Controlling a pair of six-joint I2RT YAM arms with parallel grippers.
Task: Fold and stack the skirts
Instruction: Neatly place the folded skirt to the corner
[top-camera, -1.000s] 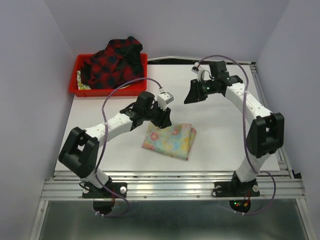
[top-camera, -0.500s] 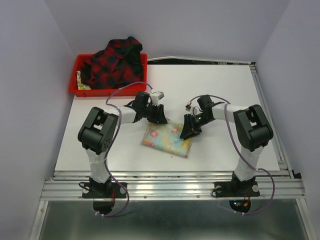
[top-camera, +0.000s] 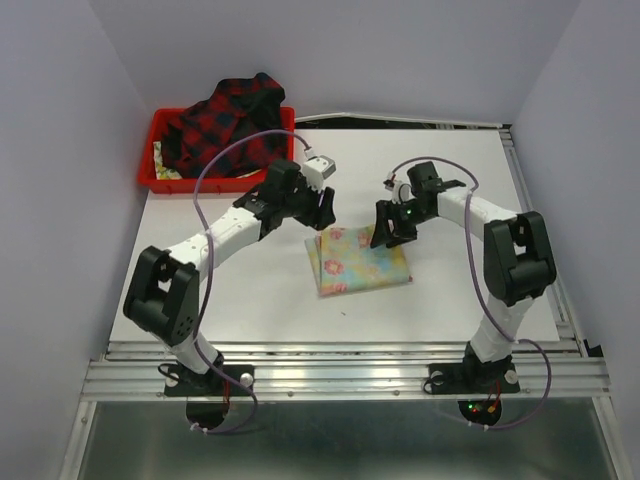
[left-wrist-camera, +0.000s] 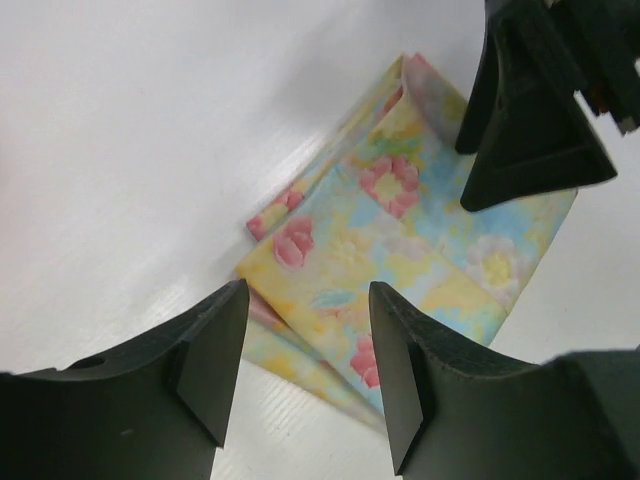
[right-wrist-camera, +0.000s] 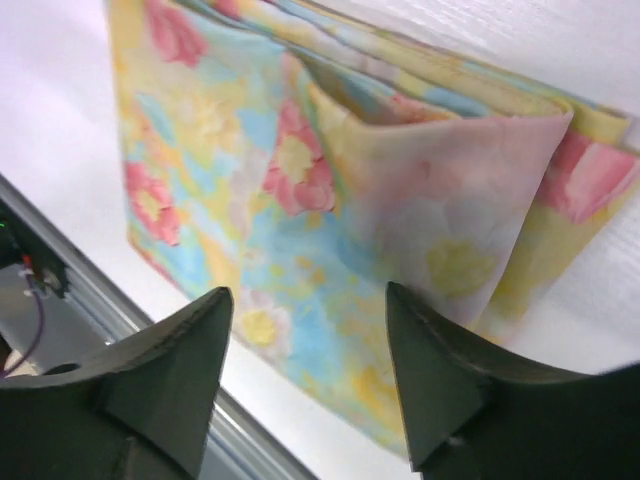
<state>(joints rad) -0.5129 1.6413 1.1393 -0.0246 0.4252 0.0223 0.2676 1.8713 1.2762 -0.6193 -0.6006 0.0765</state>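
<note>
The pastel yellow and light blue skirt with pink flowers (top-camera: 360, 262) lies folded into a small rectangle on the white table. It also shows in the left wrist view (left-wrist-camera: 400, 260) and the right wrist view (right-wrist-camera: 330, 190). My left gripper (top-camera: 322, 212) is open and empty just above the skirt's far left corner. My right gripper (top-camera: 388, 228) is open and empty over its far right corner. The dark red-and-black plaid skirt (top-camera: 222, 125) lies heaped in the red tray (top-camera: 215, 182) at the back left.
The red tray stands at the table's far left corner, with a bit of pale cloth (top-camera: 165, 172) at its left end. Grey walls close in the sides and back. A metal rail (top-camera: 340, 375) runs along the near edge.
The folded flowered skirt has shifted right and turned. Both grippers have lifted off it and moved back a little toward the far side.
</note>
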